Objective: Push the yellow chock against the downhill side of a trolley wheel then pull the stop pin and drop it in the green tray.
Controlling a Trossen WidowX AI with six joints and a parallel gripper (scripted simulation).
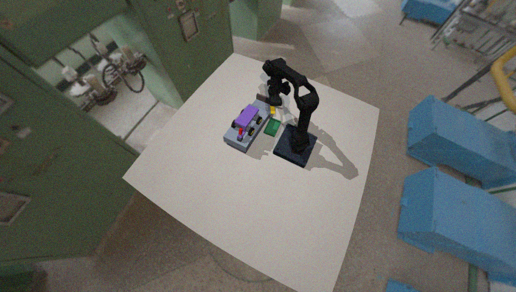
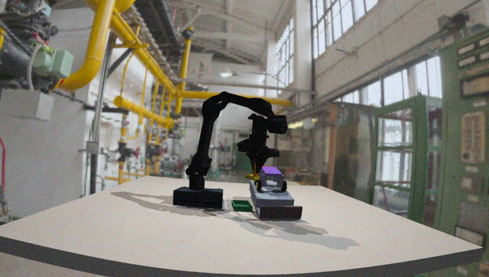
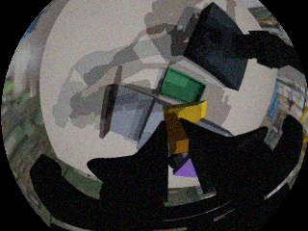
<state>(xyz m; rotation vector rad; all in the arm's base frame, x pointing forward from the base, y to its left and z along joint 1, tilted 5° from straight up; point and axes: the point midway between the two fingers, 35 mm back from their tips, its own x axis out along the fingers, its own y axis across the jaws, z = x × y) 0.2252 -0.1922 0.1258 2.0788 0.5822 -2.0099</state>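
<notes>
My gripper point(image 1: 275, 103) point(image 2: 255, 165) point(image 3: 171, 122) is shut on the orange handle of the yellow chock point(image 1: 272, 109) point(image 2: 251, 176) point(image 3: 193, 111). It holds the chock in the air near the ramp's tray-side edge, beside the trolley in the exterior view. The trolley point(image 1: 246, 116) point(image 2: 271, 171) point(image 3: 187, 169), with a purple top and dark wheels, stands on the grey ramp point(image 1: 234, 143) point(image 2: 274, 201) point(image 3: 127, 115). The red-headed stop pin point(image 1: 240, 131) stands upright at its uphill end. The green tray point(image 1: 274, 126) point(image 2: 241, 208) point(image 3: 180, 89) looks empty. The chock's black underside is hidden.
A dark brown end board point(image 1: 261, 97) point(image 2: 280, 212) point(image 3: 110, 112) stands across the ramp's low end. The arm's dark base point(image 1: 286, 153) point(image 2: 198, 198) point(image 3: 217, 55) is on the other side of the tray from the ramp.
</notes>
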